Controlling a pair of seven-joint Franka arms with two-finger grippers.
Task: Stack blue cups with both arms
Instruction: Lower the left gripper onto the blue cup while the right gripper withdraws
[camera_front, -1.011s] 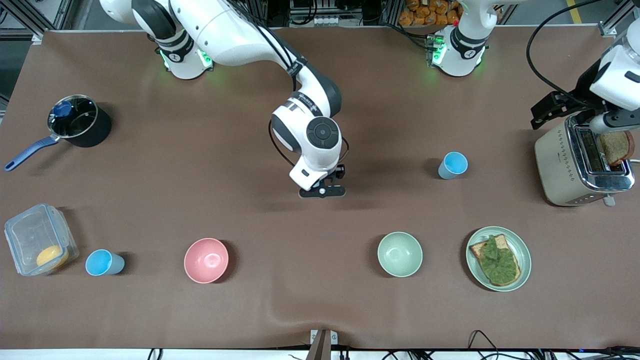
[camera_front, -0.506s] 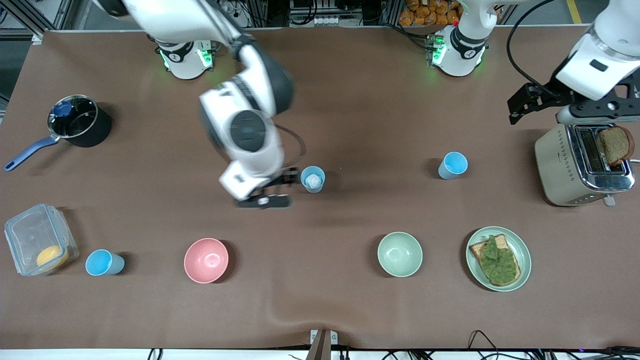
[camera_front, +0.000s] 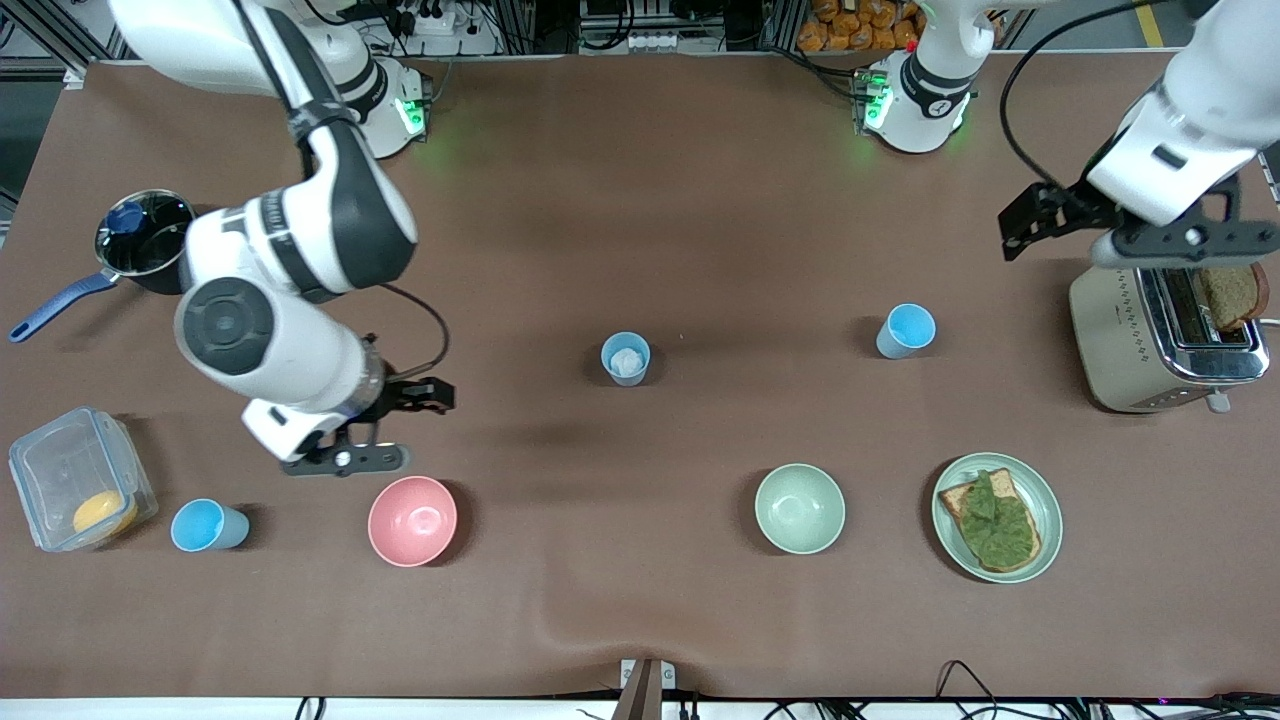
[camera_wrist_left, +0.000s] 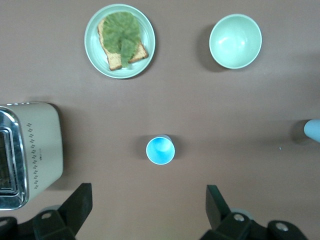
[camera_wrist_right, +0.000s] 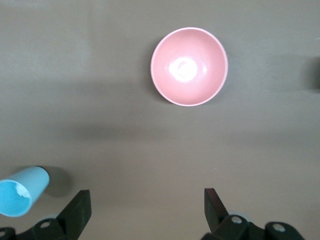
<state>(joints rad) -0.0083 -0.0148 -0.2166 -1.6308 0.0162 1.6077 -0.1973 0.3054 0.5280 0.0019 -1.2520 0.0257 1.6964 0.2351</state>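
The right gripper (camera_front: 345, 458) hangs in the air over bare brown table (camera_front: 640, 600), its jaws spread wide with nothing between them. Just past the jaws, toward the front camera, sits the pink bowl (camera_front: 412, 520); in the right wrist view the same pink bowl (camera_wrist_right: 189, 66) lies ahead of the open fingers (camera_wrist_right: 77, 210), well clear of them. One blue cup (camera_front: 207, 525) stands upright close to the jaws, toward the right arm's end of the table and nearer the front camera, just beside a clear lidded box (camera_front: 80, 478) with something orange inside. A pot with a blue handle (camera_front: 150, 245) stands on the table under the right arm's elbow.

The left gripper (camera_front: 1160, 240) is in the air above the toaster (camera_front: 1160, 330), jaws also apart and empty. A slice of brown bread (camera_front: 1230, 295) sticks out of the toaster's slot right below it. From the left wrist view a second blue cup (camera_wrist_left: 160, 150) stands upright on the table ahead of the gap between the fingers (camera_wrist_left: 80, 202), apart from them. A third blue cup (camera_front: 626, 358) stands mid-table, well apart from both sets of jaws, with something pale inside. The pale green bowl (camera_front: 799, 508) and a plate of green-topped toast (camera_front: 997, 516) lie nearer the front camera than the left gripper's cup
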